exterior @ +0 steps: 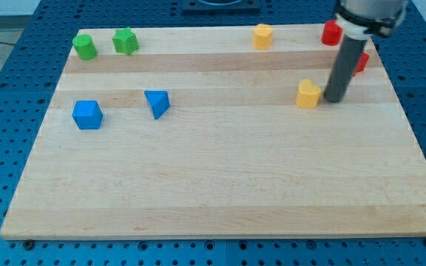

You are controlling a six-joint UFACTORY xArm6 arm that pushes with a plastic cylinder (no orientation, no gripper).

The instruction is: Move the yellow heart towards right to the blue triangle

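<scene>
The yellow heart lies on the wooden board at the view's upper right. My tip stands just to the right of it, close to touching or touching its right side. The blue triangle lies far to the view's left of the heart, at about the same height on the board. The rod rises from the tip towards the view's top right.
A blue cube lies left of the triangle. Two green blocks sit at the top left. A yellow block sits at top centre. Red blocks sit at the top right, partly behind the rod.
</scene>
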